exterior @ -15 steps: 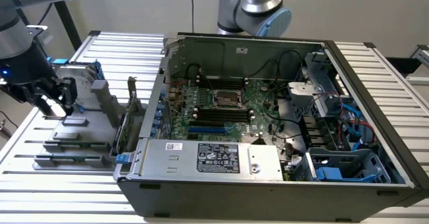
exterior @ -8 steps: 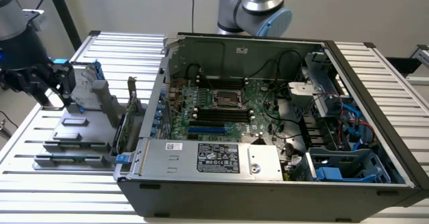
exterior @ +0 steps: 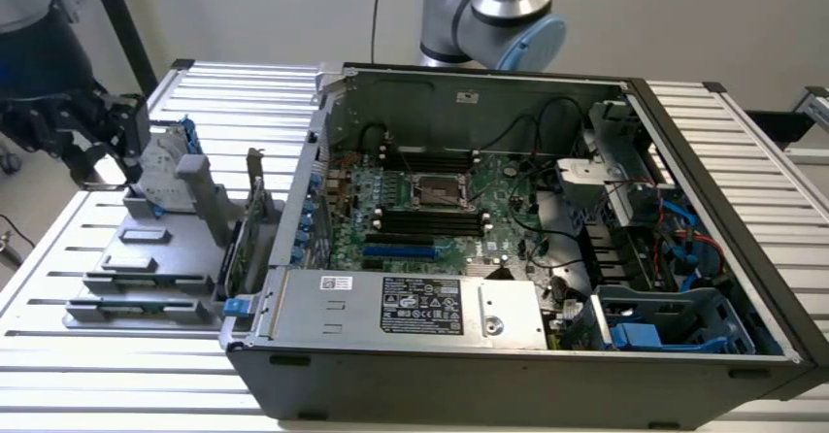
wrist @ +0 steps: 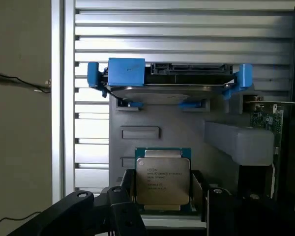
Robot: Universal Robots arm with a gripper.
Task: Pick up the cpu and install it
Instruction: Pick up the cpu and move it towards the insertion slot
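Note:
In the wrist view the cpu [wrist: 162, 179], a small square chip with a silver-grey metal top and a green rim, is held up over the grey holder block [wrist: 137, 132]. My gripper [wrist: 164, 199] is closed on it, with one black finger [wrist: 119, 196] on each side of the chip. In the exterior view the gripper [exterior: 104, 156] hangs over the grey holder blocks [exterior: 143, 258] at that view's left. The motherboard's cpu socket [exterior: 441, 192] sits open in the middle of the computer case [exterior: 518, 375].
A silver hard drive with blue rails [wrist: 169, 81] stands upright on the holder just beyond the cpu, seen in the exterior view as the hard drive [exterior: 162, 156]. A circuit card [exterior: 252, 224] stands between the holder and the case wall. The ribbed metal table [exterior: 78, 355] lies underneath.

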